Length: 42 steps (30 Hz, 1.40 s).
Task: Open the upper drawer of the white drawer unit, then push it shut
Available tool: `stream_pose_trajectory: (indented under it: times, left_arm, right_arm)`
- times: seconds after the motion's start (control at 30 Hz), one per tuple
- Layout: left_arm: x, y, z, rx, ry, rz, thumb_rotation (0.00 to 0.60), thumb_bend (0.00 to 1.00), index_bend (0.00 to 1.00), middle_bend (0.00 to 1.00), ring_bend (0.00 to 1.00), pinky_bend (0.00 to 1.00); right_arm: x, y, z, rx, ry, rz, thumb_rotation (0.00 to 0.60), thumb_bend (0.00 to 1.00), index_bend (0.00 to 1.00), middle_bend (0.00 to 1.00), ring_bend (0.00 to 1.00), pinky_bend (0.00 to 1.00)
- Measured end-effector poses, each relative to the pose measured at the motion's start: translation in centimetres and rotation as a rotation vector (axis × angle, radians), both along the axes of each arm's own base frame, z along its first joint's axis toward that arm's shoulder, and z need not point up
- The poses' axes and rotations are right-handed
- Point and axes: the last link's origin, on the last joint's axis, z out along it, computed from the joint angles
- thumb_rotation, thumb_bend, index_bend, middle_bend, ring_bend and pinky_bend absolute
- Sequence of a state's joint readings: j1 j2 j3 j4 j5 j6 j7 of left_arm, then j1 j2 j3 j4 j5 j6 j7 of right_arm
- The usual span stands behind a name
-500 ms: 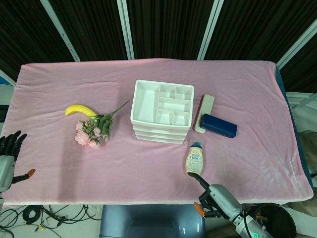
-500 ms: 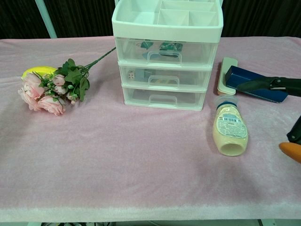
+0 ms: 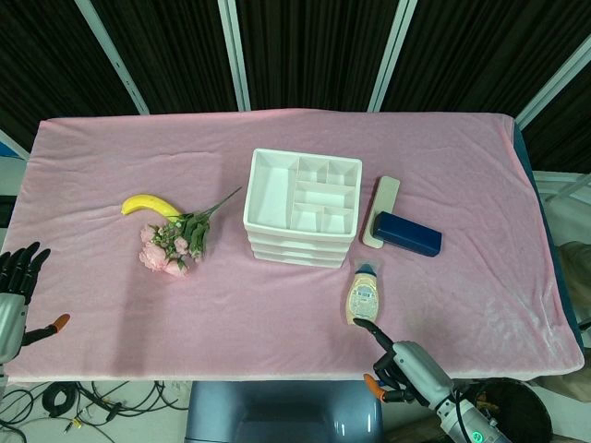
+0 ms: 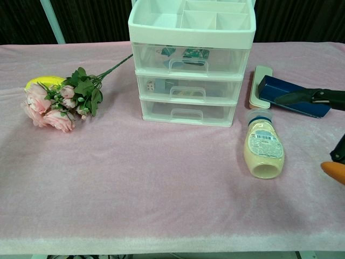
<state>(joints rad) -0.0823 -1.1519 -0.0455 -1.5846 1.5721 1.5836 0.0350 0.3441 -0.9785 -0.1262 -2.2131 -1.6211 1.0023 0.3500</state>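
From the head view, the white drawer unit (image 3: pixel 300 208) is sitting mid-table, upper drawer closed; the left hand (image 3: pixel 16 293) and right hand (image 3: pixel 404 365) are hovering at the near edge, fingers apart, holding nothing. In the chest view, the upper drawer (image 4: pixel 188 58) is sitting flush, a bottle (image 4: pixel 263 150) lying just right.

Parts cut off, hidden, or too small to read in the two views.

The chest view crops the drawer unit (image 4: pixel 191 65) at its top edge and shows only a dark finger and an orange tip of the right hand (image 4: pixel 323 116) at the right edge. The head view cuts off the left hand (image 3: pixel 17 295) at the left edge. Small items inside the upper drawer (image 4: pixel 186 58) are unidentifiable; the bottle (image 4: pixel 263 151) label print is illegible. The flowers (image 4: pixel 56 102) partly hide the banana (image 4: pixel 43 82).
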Motion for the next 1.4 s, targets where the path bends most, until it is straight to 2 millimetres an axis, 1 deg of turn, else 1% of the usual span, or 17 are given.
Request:
stream_pose_trajectory:
  times: [0.23,0.73,0.93,1.13,1.4]
  left_arm:
    - [0.0,-0.1,-0.1,0.032,-0.025,-0.047,0.600,0.00,0.00,0.00,0.00,0.00]
    - [-0.2,0.0,-0.2,0.026,-0.034,-0.032,0.600,0.00,0.00,0.00,0.00,0.00]
    - [-0.2,0.0,-0.3,0.022,-0.035,-0.030,0.600,0.00,0.00,0.00,0.00,0.00]
    - [-0.2,0.2,-0.3,0.022,-0.034,-0.022,0.600,0.00,0.00,0.00,0.00,0.00]
    - [-0.2,0.5,-0.3,0.021,-0.026,-0.024,0.600,0.00,0.00,0.00,0.00,0.00]
  right_arm:
    - [0.0,-0.1,0.1,-0.002,-0.008,-0.009,0.600,0.41,0.04,0.93,0.93,0.88]
    - [0.0,-0.3,0.2,-0.002,-0.020,-0.021,0.600,0.41,0.04,0.93,0.93,0.88]
    - [0.2,-0.6,0.0,0.003,-0.032,-0.029,0.600,0.41,0.05,0.93,0.93,0.88]
    - [0.8,-1.9,-0.5,0.002,-0.059,-0.048,0.600,0.41,0.04,0.93,0.93,0.88]
    - [2.4,-4.7,-1.5,-0.012,-0.121,-0.091,0.600,0.41,0.05,0.93,0.93,0.88]
